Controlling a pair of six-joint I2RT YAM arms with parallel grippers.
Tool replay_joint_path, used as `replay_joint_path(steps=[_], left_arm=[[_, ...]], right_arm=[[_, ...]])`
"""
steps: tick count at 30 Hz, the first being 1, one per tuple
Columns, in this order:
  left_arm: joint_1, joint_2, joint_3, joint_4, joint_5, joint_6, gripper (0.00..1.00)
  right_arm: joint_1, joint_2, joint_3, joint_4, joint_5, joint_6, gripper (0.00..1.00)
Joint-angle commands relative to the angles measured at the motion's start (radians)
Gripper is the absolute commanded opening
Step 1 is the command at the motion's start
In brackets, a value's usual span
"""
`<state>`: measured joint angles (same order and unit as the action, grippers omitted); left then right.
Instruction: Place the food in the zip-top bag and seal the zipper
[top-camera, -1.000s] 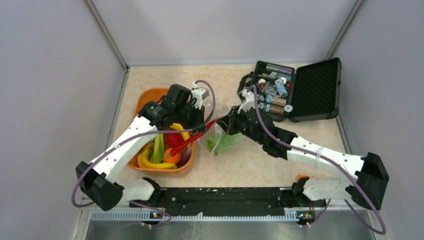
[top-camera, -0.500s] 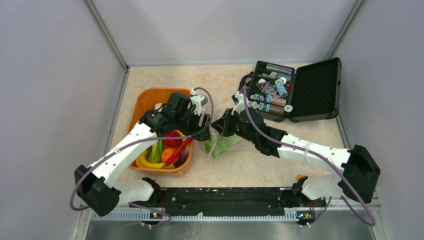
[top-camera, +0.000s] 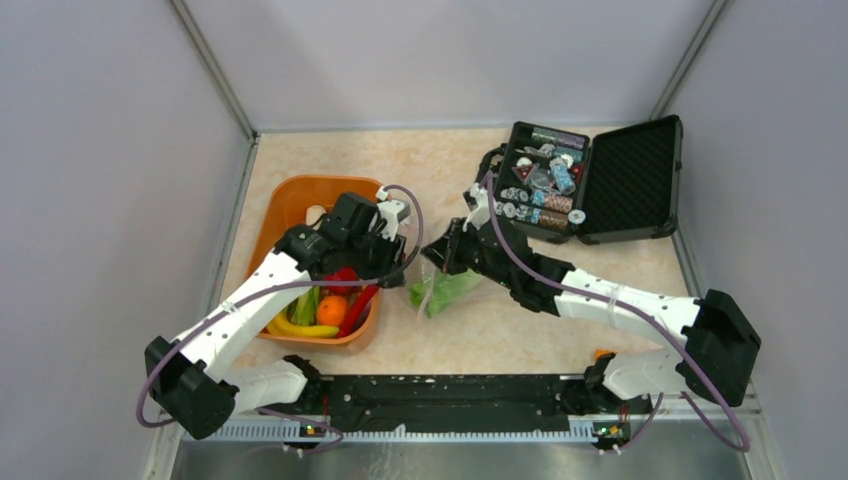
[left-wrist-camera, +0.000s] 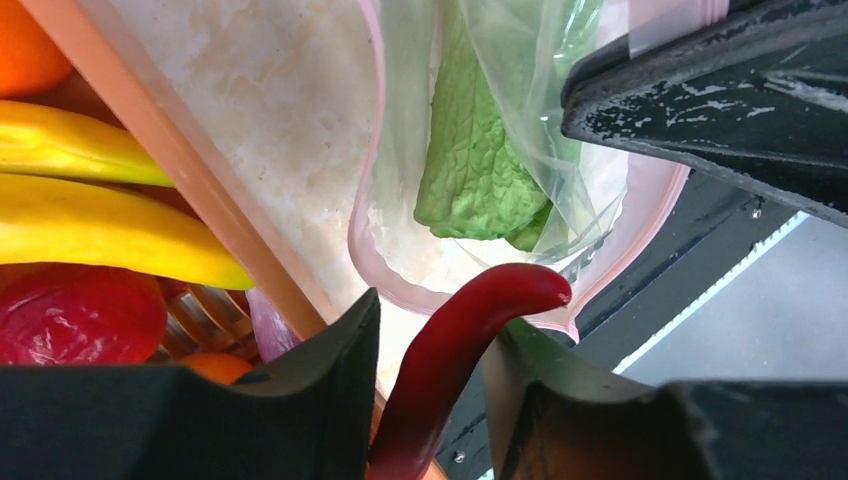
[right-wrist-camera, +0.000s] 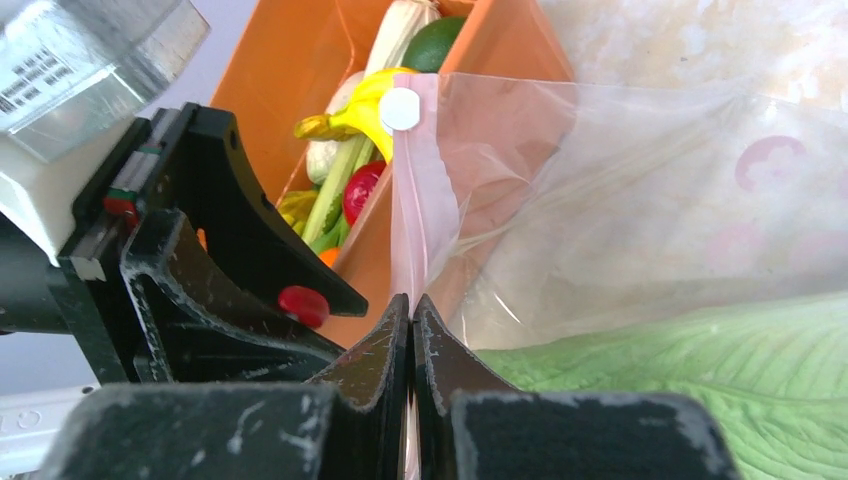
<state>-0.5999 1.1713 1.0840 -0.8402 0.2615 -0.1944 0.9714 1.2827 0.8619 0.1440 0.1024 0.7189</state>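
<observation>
Top external: left tool (top-camera: 398, 260) at the orange tub's (top-camera: 290, 200) right rim, the arm nearer the food; zip-top bag (top-camera: 447, 290) on the bench just right of it
Left wrist: red chilli (left-wrist-camera: 450, 345) between half-spread jaws, cannot tell if pinched; its long axis points at the bag's mouth, tip at the pink rim
Right wrist: right tool (right-wrist-camera: 412, 308) pressed together on the zipper (right-wrist-camera: 420, 200), holding the mouth up

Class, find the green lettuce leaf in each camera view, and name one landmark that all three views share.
Top external: green lettuce leaf at centre, inside the zip-top bag.
Left wrist: leaf upper middle.
Right wrist: leaf lower right.
Shared landmark: the orange tub.
</observation>
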Motion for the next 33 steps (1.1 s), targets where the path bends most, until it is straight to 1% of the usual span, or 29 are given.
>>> replay_joint_path(steps=[1, 3, 5, 7, 11, 13, 15, 17, 21, 23, 25, 28, 30, 33], left_arm=[[0.007, -0.009, -0.002, -0.049, -0.084, 0.008, 0.39], [0.007, -0.020, 0.009, -0.052, -0.119, 0.001, 0.36], [0.008, -0.034, 0.034, -0.058, -0.167, -0.005, 0.30], [0.008, -0.045, 0.058, -0.072, -0.203, -0.006, 0.27], [0.007, -0.070, 0.098, -0.106, -0.247, 0.001, 0.25], [0.008, -0.082, 0.106, -0.115, -0.252, 0.005, 0.14], [0.008, -0.096, 0.112, -0.117, -0.288, 0.005, 0.00], [0.007, -0.120, 0.112, -0.107, -0.316, 0.006, 0.00], [0.007, -0.207, 0.144, -0.076, -0.418, -0.016, 0.00], [0.008, -0.287, 0.159, -0.011, -0.460, -0.041, 0.00], [0.008, -0.393, 0.135, 0.104, -0.463, -0.072, 0.00], [0.008, -0.566, 0.025, 0.365, -0.415, -0.129, 0.00], [0.007, -0.652, -0.046, 0.536, -0.367, -0.168, 0.00], [0.007, -0.709, -0.086, 0.613, -0.328, -0.217, 0.00]], right_arm=[[-0.011, -0.036, -0.010, 0.052, -0.004, 0.008, 0.00], [-0.013, -0.041, -0.012, 0.052, -0.005, 0.007, 0.00], [-0.016, -0.043, -0.014, 0.052, -0.008, 0.007, 0.00], [-0.018, -0.045, -0.014, 0.052, -0.010, 0.009, 0.00], [-0.020, -0.045, -0.015, 0.054, -0.013, 0.012, 0.00], [-0.022, -0.045, -0.015, 0.054, -0.014, 0.013, 0.00], [-0.023, -0.045, -0.015, 0.054, -0.016, 0.015, 0.00], [-0.023, -0.045, -0.014, 0.054, -0.019, 0.015, 0.00], [-0.027, -0.052, -0.022, 0.059, -0.020, 0.022, 0.00], [-0.029, -0.057, -0.034, 0.074, -0.022, 0.032, 0.00], [-0.036, -0.065, -0.052, 0.100, -0.024, 0.051, 0.00], [-0.054, -0.077, -0.076, 0.140, -0.035, 0.086, 0.00], [-0.067, -0.083, -0.082, 0.151, -0.044, 0.103, 0.00], [-0.078, -0.095, -0.088, 0.161, -0.050, 0.118, 0.00]])
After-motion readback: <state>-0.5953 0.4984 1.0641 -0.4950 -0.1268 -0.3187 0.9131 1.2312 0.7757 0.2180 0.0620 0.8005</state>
